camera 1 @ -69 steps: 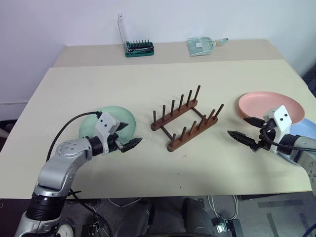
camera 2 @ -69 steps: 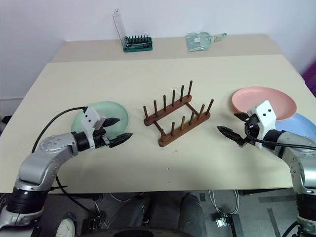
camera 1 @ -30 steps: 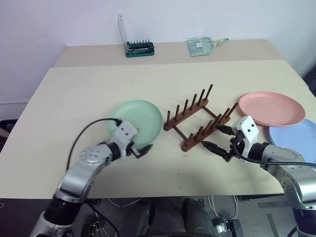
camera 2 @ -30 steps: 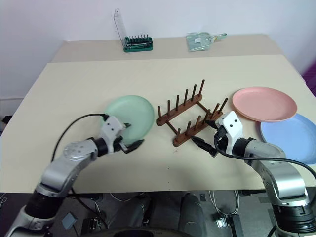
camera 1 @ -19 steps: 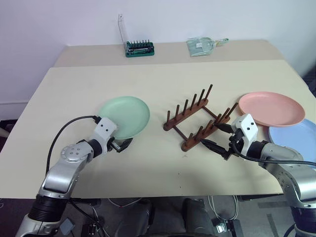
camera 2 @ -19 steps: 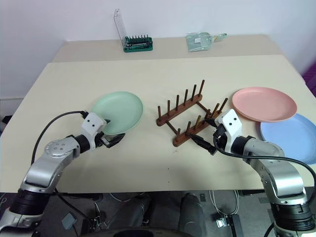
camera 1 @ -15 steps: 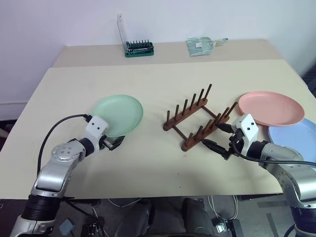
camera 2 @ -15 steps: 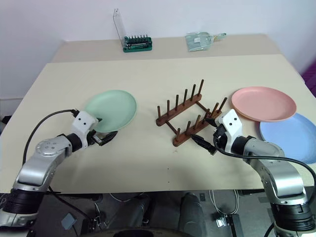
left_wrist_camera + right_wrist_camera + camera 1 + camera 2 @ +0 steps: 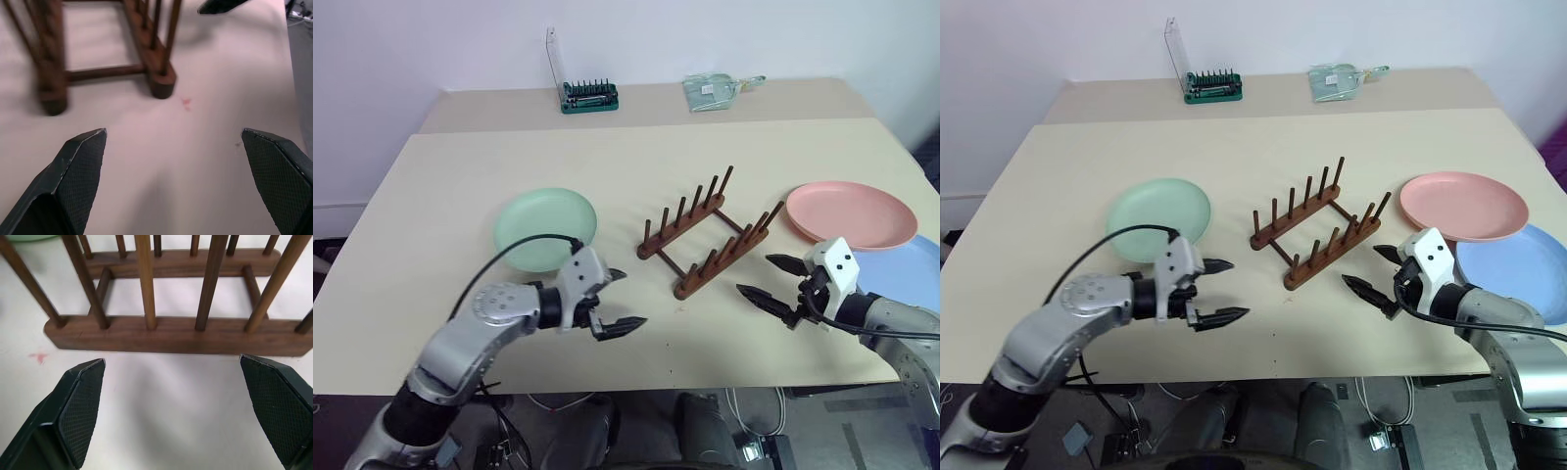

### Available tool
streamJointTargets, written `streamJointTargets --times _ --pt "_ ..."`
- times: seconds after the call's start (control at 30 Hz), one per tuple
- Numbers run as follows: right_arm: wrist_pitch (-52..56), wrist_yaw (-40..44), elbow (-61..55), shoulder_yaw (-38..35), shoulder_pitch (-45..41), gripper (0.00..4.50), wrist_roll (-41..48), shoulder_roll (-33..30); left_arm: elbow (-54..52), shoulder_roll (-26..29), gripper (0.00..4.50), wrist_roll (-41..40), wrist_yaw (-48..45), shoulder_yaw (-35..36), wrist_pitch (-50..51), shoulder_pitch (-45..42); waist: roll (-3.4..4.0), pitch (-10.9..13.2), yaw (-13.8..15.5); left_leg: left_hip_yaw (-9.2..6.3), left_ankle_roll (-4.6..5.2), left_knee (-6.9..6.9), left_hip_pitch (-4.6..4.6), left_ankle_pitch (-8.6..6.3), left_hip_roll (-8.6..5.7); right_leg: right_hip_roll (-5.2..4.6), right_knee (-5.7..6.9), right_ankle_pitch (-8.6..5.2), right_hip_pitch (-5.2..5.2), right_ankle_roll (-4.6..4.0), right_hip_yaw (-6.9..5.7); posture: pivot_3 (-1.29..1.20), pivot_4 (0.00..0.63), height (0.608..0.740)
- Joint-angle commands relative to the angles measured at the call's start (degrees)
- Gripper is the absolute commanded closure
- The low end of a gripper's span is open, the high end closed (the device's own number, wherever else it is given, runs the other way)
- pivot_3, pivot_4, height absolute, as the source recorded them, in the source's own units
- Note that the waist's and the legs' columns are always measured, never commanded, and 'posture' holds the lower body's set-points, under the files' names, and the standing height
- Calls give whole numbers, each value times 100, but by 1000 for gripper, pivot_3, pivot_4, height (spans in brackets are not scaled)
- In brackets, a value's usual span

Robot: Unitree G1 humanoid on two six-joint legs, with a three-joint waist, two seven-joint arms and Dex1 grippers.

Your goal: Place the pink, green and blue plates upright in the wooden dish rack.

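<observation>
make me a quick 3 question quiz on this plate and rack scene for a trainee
1. True or false: a plate already stands in the wooden dish rack.
2. Which plate lies nearest the left gripper? A) pink plate B) green plate C) blue plate
3. Fill in: both the left gripper and the right gripper are ____ and hold nothing.

Key
1. False. The rack's pegs are bare; the pink plate, green plate and blue plate all lie flat on the table.
2. B.
3. Open.
</observation>
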Motion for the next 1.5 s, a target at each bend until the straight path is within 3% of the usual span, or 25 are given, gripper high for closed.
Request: streamJointTargets --times 0.03,0.23,0.53,0.63,0.77,0.83,1.0,1.2,1.4,1.5 --pt "53 38 -358 -245 70 22 182 -85 96 -423 0 142 374 -431 318 -188 -2 1 4 0 0 1 -1 0 0 0 -1 0 1 0 0 0 150 740" --pt "110 6 -531 -257 225 22 198 -80 919 -1588 0 773 1460 -1080 831 -629 -6 3 15 0 0 4 -1 0 -2 -1 -2 0 4 1 0 0 150 740" --pt "282 -7 -634 -342 221 22 282 -216 1518 -2430 0 1418 2460 -1253 974 -585 -7 -2 14 6 2 9 2 -1 -1 -1 -4 0 9 2 0 0 150 740" --pt "349 -54 -703 -333 178 0 333 -235 1686 -2584 867 1557 2641 -1192 836 -611 -8 -4 22 6 5 12 5 -2 -1 -1 -4 0 14 2 0 0 150 740" --pt "403 -120 -809 -273 158 0 366 -192 1847 -2578 2861 1648 2623 -999 520 -690 -8 -4 20 7 3 12 5 -1 -1 -1 -4 0 13 3 0 0 150 740" --pt "405 -181 -894 -215 172 0 384 -132 2011 -2411 3730 1723 2450 -950 222 -836 -8 -4 17 7 2 12 5 0 -1 -1 -4 0 13 3 0 0 150 740" --pt "378 -254 -1005 -163 322 0 423 -25 2439 -1871 3737 1637 1487 -840 -754 -1212 -7 -5 6 8 0 12 3 1 1 0 -1 0 8 3 0 0 150 740" --pt "247 -463 -978 -39 291 0 276 147 3928 -1286 3737 1527 -511 -783 -2706 -2072 -7 -3 5 8 -1 12 0 1 0 0 -2 0 4 2 0 0 150 740" --pt "134 -719 -1290 -256 735 0 244 363 5811 -1463 3737 1543 -2069 -770 -3841 -3014 -12 0 16 3 5 12 -9 -2 -7 -5 -10 1 1 3 -2 0 150 740" --pt "81 -857 -1557 -457 1128 0 236 503 6685 -1737 3737 1675 -2326 -712 -4357 -3391 -12 0 5 4 8 12 -8 -3 -7 -5 -9 1 1 4 -2 0 150 740"
